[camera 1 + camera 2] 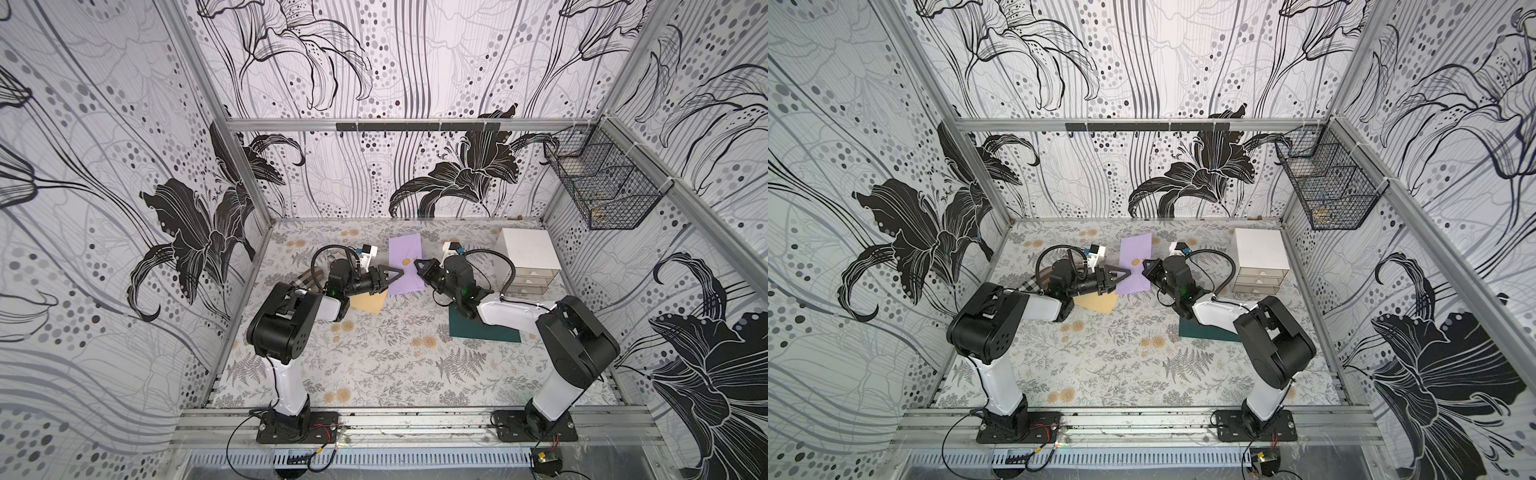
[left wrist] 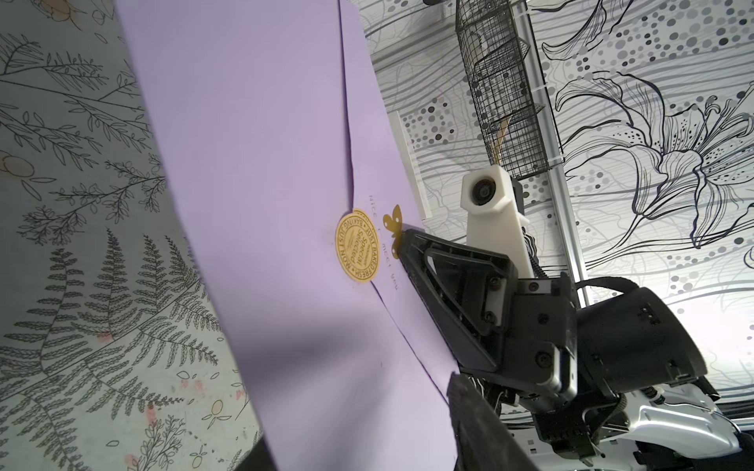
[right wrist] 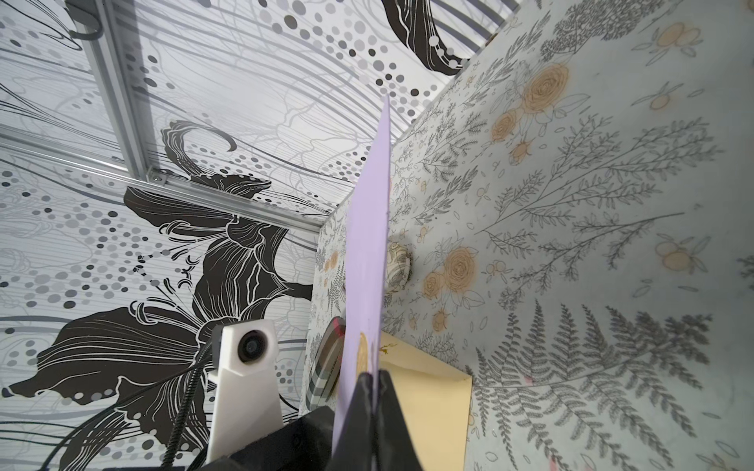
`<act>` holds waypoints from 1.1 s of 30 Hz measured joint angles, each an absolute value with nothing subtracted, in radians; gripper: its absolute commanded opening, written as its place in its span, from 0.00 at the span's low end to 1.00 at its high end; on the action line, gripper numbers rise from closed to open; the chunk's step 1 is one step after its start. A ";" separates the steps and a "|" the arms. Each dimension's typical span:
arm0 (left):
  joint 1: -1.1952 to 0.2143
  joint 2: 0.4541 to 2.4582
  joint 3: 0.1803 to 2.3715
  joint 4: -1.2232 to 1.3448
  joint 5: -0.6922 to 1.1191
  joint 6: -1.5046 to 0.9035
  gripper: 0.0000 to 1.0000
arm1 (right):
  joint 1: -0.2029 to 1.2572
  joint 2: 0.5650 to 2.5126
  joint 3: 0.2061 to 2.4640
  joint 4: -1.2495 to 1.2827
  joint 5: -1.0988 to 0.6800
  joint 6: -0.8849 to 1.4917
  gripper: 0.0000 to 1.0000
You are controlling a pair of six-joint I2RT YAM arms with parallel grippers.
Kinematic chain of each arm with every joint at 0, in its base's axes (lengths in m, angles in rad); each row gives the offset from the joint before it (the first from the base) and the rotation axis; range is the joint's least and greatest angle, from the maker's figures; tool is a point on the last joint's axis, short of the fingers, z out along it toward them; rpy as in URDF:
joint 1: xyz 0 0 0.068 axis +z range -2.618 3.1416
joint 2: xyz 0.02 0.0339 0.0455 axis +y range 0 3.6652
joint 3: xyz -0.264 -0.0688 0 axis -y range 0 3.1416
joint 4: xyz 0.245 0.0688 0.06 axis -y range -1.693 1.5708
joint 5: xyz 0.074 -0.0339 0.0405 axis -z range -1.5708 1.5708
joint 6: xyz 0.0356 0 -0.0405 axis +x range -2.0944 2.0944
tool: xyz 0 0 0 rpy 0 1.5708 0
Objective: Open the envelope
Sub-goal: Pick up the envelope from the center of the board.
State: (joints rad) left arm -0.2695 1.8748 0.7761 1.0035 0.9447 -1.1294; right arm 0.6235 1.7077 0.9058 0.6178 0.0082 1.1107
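Note:
A lilac envelope (image 1: 405, 253) (image 1: 1136, 249) is held up off the floral table, standing on edge between my two arms. Its flap is sealed with a round gold sticker (image 2: 358, 251). My right gripper (image 1: 417, 264) (image 3: 373, 373) is shut on the envelope's edge beside the sticker, where a small gold butterfly is printed; the pinched paper (image 3: 367, 244) rises straight out of its tips. My left gripper (image 1: 401, 274) (image 2: 359, 420) faces it from the other side. Its jaws stand apart, with the envelope's lower part (image 2: 265, 163) running between one finger (image 2: 481, 428) and the other.
A tan envelope (image 1: 368, 301) lies under the left arm, beside a checkered round object (image 1: 309, 276). A dark green envelope (image 1: 482, 328) lies under the right arm. A white drawer unit (image 1: 528, 259) stands at the back right, below a wire basket (image 1: 602, 183) on the wall.

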 measured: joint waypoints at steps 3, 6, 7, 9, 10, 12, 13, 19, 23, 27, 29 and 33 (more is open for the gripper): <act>-0.270 1.875 0.776 1.004 0.945 -1.132 0.35 | 0.624 1.708 0.906 0.618 0.008 1.110 0.00; -0.269 1.876 0.776 1.004 0.946 -1.135 0.28 | 0.624 1.708 0.906 0.617 0.009 1.110 0.00; -0.269 1.877 0.776 1.003 0.946 -1.135 0.24 | 0.624 1.708 0.906 0.617 0.008 1.110 0.00; -0.269 1.880 0.776 1.003 0.947 -1.134 0.17 | 0.624 1.708 0.906 0.617 0.009 1.110 0.00; -0.269 1.882 0.776 1.002 0.948 -1.137 0.15 | 0.624 1.708 0.906 0.617 0.009 1.110 0.00; -0.269 1.885 0.776 1.003 0.950 -1.136 0.07 | 0.624 1.708 0.906 0.616 0.009 1.106 0.00; -0.270 1.886 0.776 1.003 0.952 -1.138 0.03 | 0.624 1.708 0.906 0.614 0.009 1.105 0.04; -0.269 1.886 0.777 1.008 0.959 -1.138 0.00 | 0.624 1.697 0.906 0.514 0.025 1.040 0.40; -0.269 1.886 0.777 1.006 0.959 -1.138 0.00 | 0.624 1.641 0.934 0.305 0.066 0.941 0.45; -0.269 1.889 0.785 0.997 0.959 -1.138 0.00 | 0.624 1.572 0.992 0.121 0.131 0.811 0.47; -0.269 1.894 0.789 0.993 0.959 -1.137 0.00 | 0.627 1.551 1.029 0.051 0.157 0.743 0.47; -0.269 1.897 0.796 0.922 0.947 -1.107 0.00 | 0.676 1.571 1.151 -0.099 0.233 0.605 0.48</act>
State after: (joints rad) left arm -0.2691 1.8969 0.7959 0.9222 0.9470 -1.1072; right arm 0.6758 1.5715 1.1511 -0.0986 0.2325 0.6052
